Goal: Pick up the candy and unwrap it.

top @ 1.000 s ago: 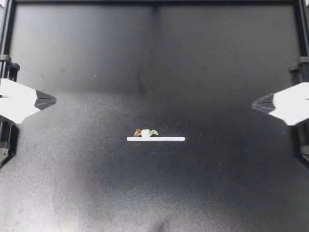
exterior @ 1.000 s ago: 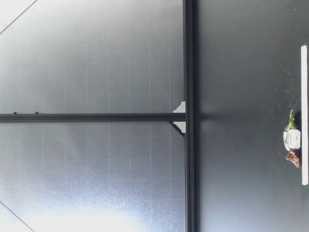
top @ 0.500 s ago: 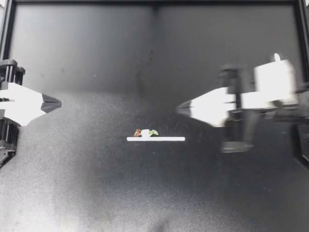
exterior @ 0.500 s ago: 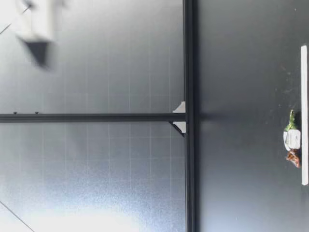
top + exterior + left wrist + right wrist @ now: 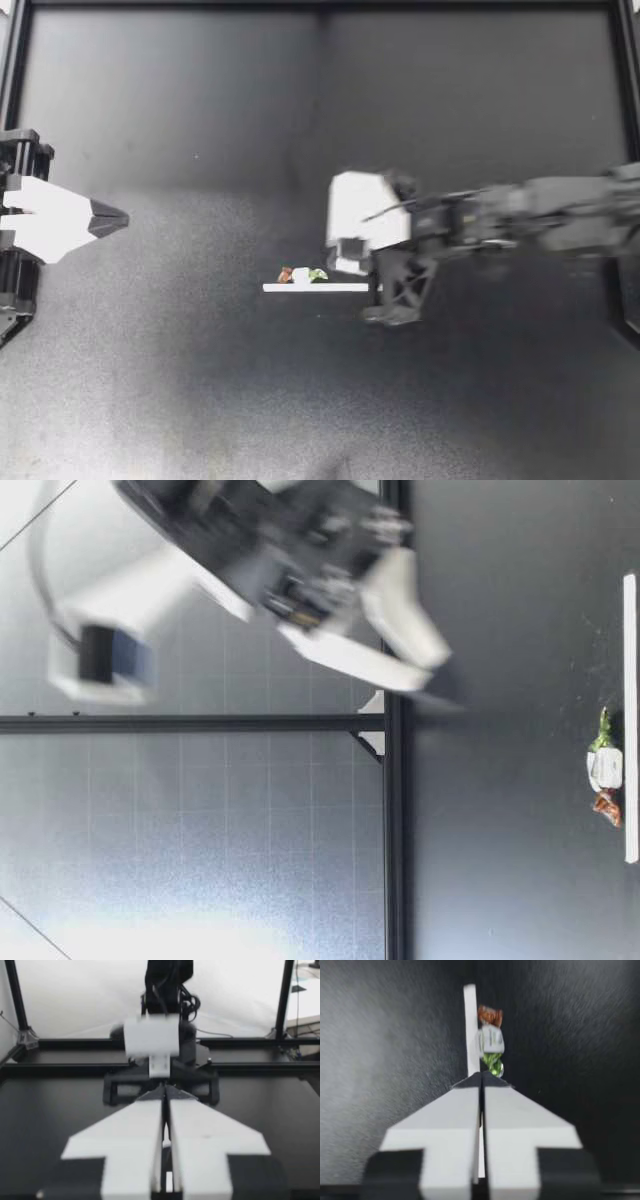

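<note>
Top view: my right arm stretches in from its side past the middle of the black tabletop (image 5: 150, 380), wrist pitched down. The right tool (image 5: 345, 265) is poised near the green end of the small twist-wrapped candy (image 5: 302, 274), which lies beside a thin white strip (image 5: 320, 288). That tool is pressed together, clamping nothing, and my left tool (image 5: 122, 216), likewise together, sits level at the tabletop's edge, well apart from the candy.

Matte black table (image 5: 180, 380), narrow white strip (image 5: 310, 287) lying flat near its middle, black frame rail (image 5: 320, 4) along the far edge, pale backdrop (image 5: 200, 830) behind
</note>
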`<action>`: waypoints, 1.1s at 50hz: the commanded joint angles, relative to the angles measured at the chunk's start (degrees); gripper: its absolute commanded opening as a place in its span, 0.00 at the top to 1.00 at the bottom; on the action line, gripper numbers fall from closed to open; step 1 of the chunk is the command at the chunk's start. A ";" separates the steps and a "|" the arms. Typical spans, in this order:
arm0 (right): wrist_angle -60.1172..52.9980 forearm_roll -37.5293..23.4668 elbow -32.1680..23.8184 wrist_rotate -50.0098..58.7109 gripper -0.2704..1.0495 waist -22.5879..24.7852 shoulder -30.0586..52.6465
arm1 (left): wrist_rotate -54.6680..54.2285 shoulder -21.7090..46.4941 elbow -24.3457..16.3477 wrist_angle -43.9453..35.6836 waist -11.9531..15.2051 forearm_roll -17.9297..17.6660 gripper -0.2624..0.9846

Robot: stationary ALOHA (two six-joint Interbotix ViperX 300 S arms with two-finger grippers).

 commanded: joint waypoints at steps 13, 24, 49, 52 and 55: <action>0.79 0.00 -3.96 -0.09 0.37 0.70 5.01 | 0.09 0.35 0.09 -0.53 0.09 -0.09 0.90; 0.70 -0.09 -5.19 0.18 0.41 0.70 7.56 | 0.09 0.35 0.44 -0.53 0.09 -0.09 0.90; 1.14 -0.09 -6.59 1.58 0.50 -0.88 11.60 | -0.09 0.35 0.97 -0.53 0.09 -0.09 0.90; 1.32 -0.09 -6.59 2.20 0.55 -0.79 11.87 | -0.09 0.35 1.05 -0.44 0.09 -0.09 0.90; 1.41 -0.09 -6.68 2.90 0.60 -0.79 12.04 | -0.09 0.44 1.05 -0.53 0.09 -0.09 0.90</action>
